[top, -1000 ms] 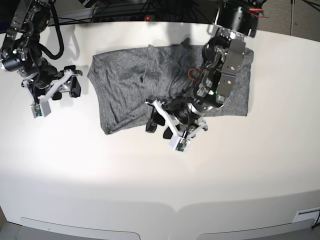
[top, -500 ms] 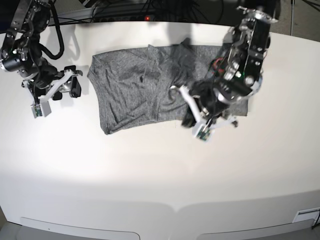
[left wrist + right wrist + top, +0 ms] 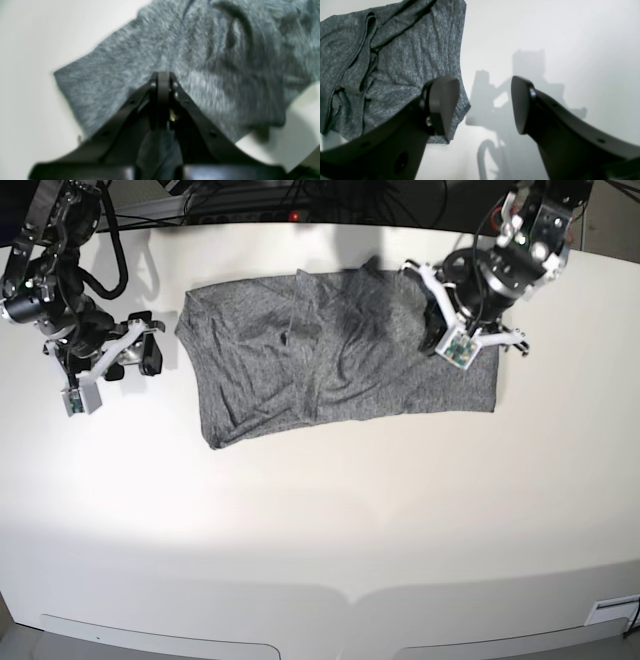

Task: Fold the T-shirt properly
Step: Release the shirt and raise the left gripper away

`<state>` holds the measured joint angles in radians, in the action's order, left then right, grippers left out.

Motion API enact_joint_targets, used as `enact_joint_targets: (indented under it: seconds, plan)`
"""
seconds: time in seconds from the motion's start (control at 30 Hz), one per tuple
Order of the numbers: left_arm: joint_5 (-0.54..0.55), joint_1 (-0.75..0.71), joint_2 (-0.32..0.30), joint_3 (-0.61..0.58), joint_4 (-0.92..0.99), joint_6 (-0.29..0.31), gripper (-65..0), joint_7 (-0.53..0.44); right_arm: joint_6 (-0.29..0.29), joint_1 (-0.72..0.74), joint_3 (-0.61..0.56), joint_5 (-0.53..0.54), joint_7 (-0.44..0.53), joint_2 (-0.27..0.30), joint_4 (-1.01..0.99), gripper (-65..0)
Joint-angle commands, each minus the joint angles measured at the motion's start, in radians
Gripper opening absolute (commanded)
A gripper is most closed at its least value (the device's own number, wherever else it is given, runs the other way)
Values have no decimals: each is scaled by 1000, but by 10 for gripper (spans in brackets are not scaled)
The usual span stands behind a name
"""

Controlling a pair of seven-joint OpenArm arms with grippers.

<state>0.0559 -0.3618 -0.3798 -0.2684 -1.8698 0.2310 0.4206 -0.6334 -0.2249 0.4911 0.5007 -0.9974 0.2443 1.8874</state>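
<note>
Left wrist view shows the left gripper (image 3: 163,82) with its jaws pressed together, nothing between the tips as far as the blurred picture lets me see; a bit of grey cloth appears lower, behind the fingers, but I cannot tell if it is pinched. Directly under and ahead of these jaws lies the T-shirt (image 3: 200,62), with one corner of it to the left and the white counter (image 3: 30,75) beyond.

In the right wrist view the right gripper (image 3: 485,102) has its jaws wide apart and empty. The near edge of the T-shirt (image 3: 395,62) passes just behind its left finger, and the rest of the cloth goes away to the left.

In the base view the T-shirt (image 3: 330,360) lies flat but wrinkled on the counter (image 3: 320,530), with its long axis across the picture, from side to side. The left gripper (image 3: 440,330) is over the shirt's end on the picture's right; the right gripper (image 3: 135,352) stands just beside the opposite end, off the cloth.

So each arm is near one short end, and I judge the coming fold will turn on this: the shirt lies between the two grippers, along the line joining them.
</note>
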Motion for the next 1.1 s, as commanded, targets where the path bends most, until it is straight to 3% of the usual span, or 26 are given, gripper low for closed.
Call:
enact_joint_targets:
  seconds: [0.0,0.17,0.3,0.53,0.8,0.87,0.97,1.07]
  plan:
    - [-18,-10,-18,6,-27,-5,-650,-42,-6,9,5,19,17,14,20,-286]
    - [-66,-14,-42,6,-22,-5,-650,-61,-6,8,5,61,4,13,20,-286]
    - [-74,26,-41,6,-21,-80,-650,-145,-7,8,5,61,-1,13,20,-286]
    - [-76,90,-31,4,69,-75,-650,-111,-8,8,5,60,-14,14,20,-286]
    - [-120,59,-31,4,168,21,-650,-108,-37,9,5,61,-13,14,20,-286]
    - [-120,51,-35,4,168,70,-650,-113,-37,8,5,60,-13,14,20,-286]
    - [-120,29,-46,4,168,141,-650,-176,-37,9,5,61,-13,14,20,-286]
    - [-119,14,-68,4,165,160,-650,-236,-37,8,5,60,-13,14,20,-286]
